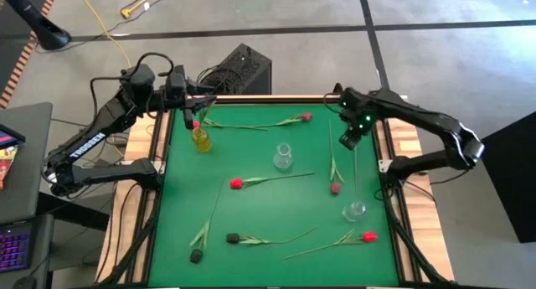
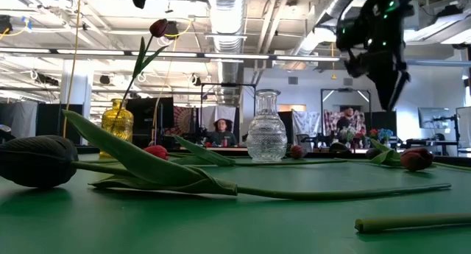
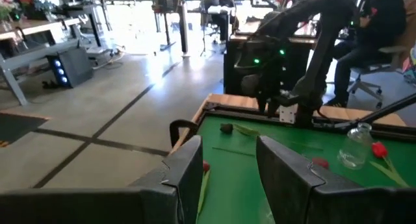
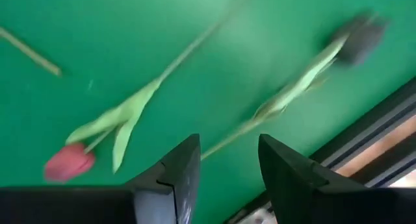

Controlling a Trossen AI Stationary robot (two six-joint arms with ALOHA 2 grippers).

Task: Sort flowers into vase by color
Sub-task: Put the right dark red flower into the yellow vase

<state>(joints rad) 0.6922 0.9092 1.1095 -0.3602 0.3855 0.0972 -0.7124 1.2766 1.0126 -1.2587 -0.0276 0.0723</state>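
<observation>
High view of the green mat [image 1: 251, 205] inside its wooden rim [image 1: 408, 147], with both arms reaching in from the far corners. The left gripper [image 1: 189, 113] is hovering close to the far-left corner, its fingers standing apart and clamping nothing, as the left wrist view is showing. Directly beneath it the yellow vase [image 1: 201, 140] is standing upright and carrying one red-headed tulip [image 2: 158, 27]. In the low view that stem is leaning out of the neck and the head is hanging just under the gripper. The rim is running just beside this gripper on its outer and far sides, while open mat is stretching from it toward the middle clear vase [image 1: 283, 157]. The pink tulip [image 1: 306, 116] is lying along the far edge, its stem end near the yellow vase. The right gripper [image 1: 347, 140] is hovering above the mat near the right rim, its fingers likewise apart and holding nothing. The maroon tulip [image 1: 335, 187] is lying just inward of it, and the second clear vase [image 1: 355, 210] is standing nearer the front, close to the same rim. Well apart from both grippers, four more flowers are lying flat: a red tulip [image 1: 236, 183] at mid-mat, another red tulip [image 1: 368, 236] near the front-right corner, and two dark tulips [image 1: 232, 237] [image 1: 196, 255] toward the front-left. The right wrist view is showing a red head and a dark head lying on the mat below, with the table's edge running just past the dark one.
</observation>
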